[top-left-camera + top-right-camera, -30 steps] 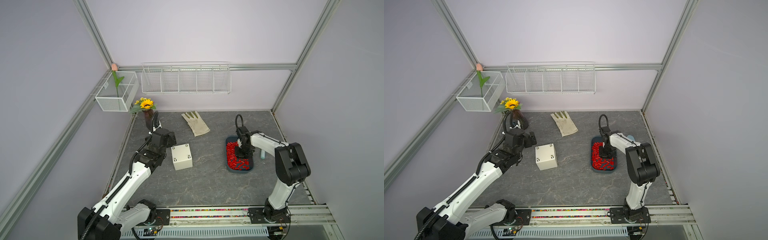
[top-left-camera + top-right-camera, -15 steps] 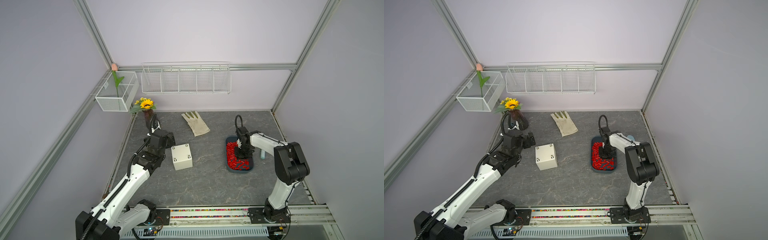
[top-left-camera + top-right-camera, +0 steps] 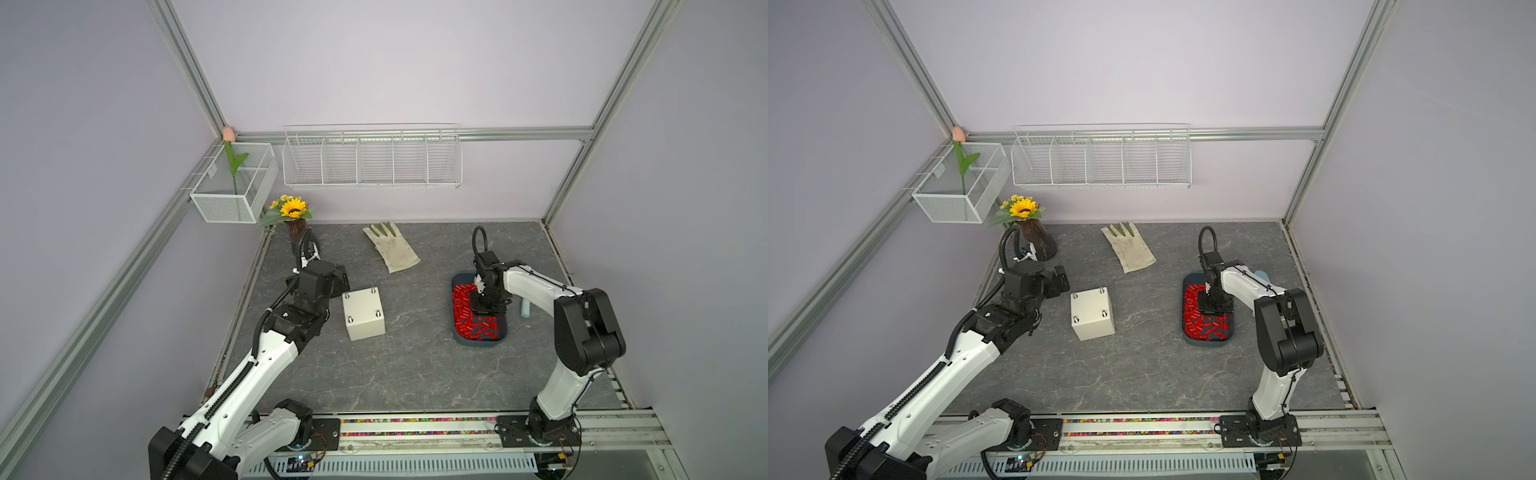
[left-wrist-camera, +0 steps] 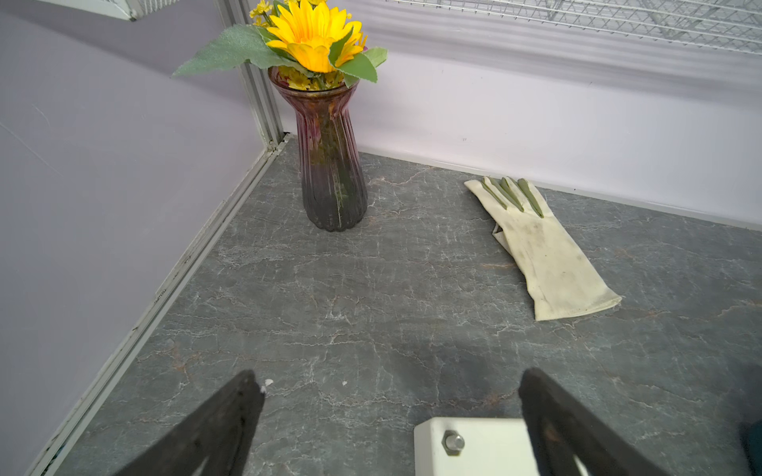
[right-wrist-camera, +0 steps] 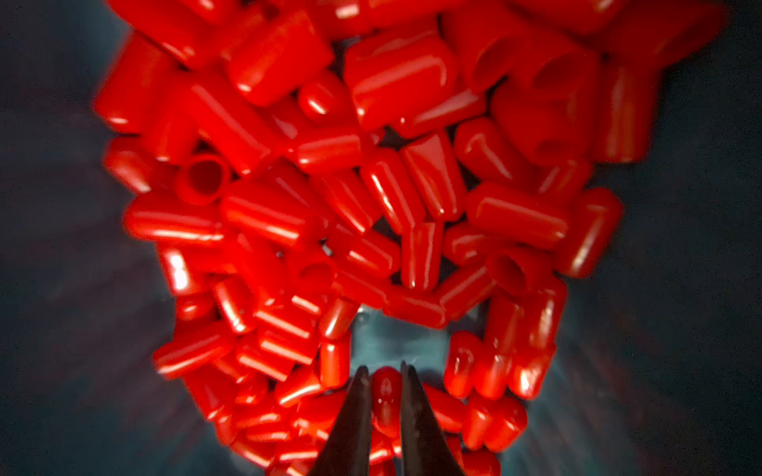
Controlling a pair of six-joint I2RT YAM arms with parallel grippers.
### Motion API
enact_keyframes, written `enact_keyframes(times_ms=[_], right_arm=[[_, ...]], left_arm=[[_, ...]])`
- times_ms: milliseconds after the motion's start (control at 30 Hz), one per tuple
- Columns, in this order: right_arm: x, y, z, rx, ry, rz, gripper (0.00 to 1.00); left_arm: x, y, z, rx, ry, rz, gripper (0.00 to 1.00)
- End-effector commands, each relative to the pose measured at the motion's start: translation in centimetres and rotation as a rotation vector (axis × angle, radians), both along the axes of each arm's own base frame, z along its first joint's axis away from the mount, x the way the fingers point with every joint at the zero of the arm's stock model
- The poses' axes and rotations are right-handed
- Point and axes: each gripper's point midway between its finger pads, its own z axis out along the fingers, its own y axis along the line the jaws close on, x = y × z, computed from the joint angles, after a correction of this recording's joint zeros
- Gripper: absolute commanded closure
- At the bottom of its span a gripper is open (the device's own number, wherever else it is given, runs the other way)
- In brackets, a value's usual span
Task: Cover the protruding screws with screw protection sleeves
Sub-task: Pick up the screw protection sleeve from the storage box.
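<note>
Grey marbled stone forms the table. Left of centre on it stands the cream-white box. Well apart on the right lies the dark blue tray. The left gripper sits just beside the box's far left side, its fingers spread wide with nothing clamped. The wrist view shows a box corner partly between them, but they do not touch it. The right gripper is down in the tray. The red screw protection sleeves are heaped there, and its fingertips are pinched on a single sleeve. The four protruding screws stand bare at the corners of the box's top face.
</note>
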Motion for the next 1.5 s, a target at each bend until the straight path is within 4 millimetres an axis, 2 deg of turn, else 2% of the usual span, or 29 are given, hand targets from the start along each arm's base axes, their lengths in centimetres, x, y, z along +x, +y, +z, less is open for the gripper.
enact_keyframes(times_ms=[0,167,267,600,767,1067,1233,1333,1467], right_arm=[[0.4,-0.1,3.1,0.011,-0.065,0.015,0.84],[0.3,0.1,5.5,0.023,-0.124,0.029,0.84],[0.5,1.2,7.5,0.023,-0.182,0.072,0.85],[1.3,8.9,15.6,0.083,-0.423,0.222,0.84],[1.3,14.0,18.2,0.123,-0.530,0.302,0.84],[1.6,23.1,18.8,0.245,-0.623,0.373,0.84],[1.7,28.1,18.1,0.277,-0.666,0.433,0.84],[1.8,30.1,17.6,0.289,-0.688,0.457,0.84],[2.2,31.5,16.8,0.301,-0.688,0.461,0.84]], left_arm=[[-1.0,0.6,-1.1,-0.001,0.031,0.021,0.01],[-1.9,1.1,-1.9,-0.007,0.049,0.028,0.01],[-2.3,1.2,-2.6,-0.010,0.072,0.029,0.01],[-3.5,1.7,-5.3,-0.024,0.156,0.062,0.01],[-3.8,1.8,-6.6,-0.013,0.199,0.068,0.01],[-4.2,2.5,-7.5,0.009,0.216,0.097,0.01],[-4.1,2.5,-8.0,0.005,0.210,0.096,0.01],[-3.9,2.4,-8.2,0.008,0.212,0.099,0.01],[-3.8,2.6,-8.5,0.020,0.214,0.109,0.01]])
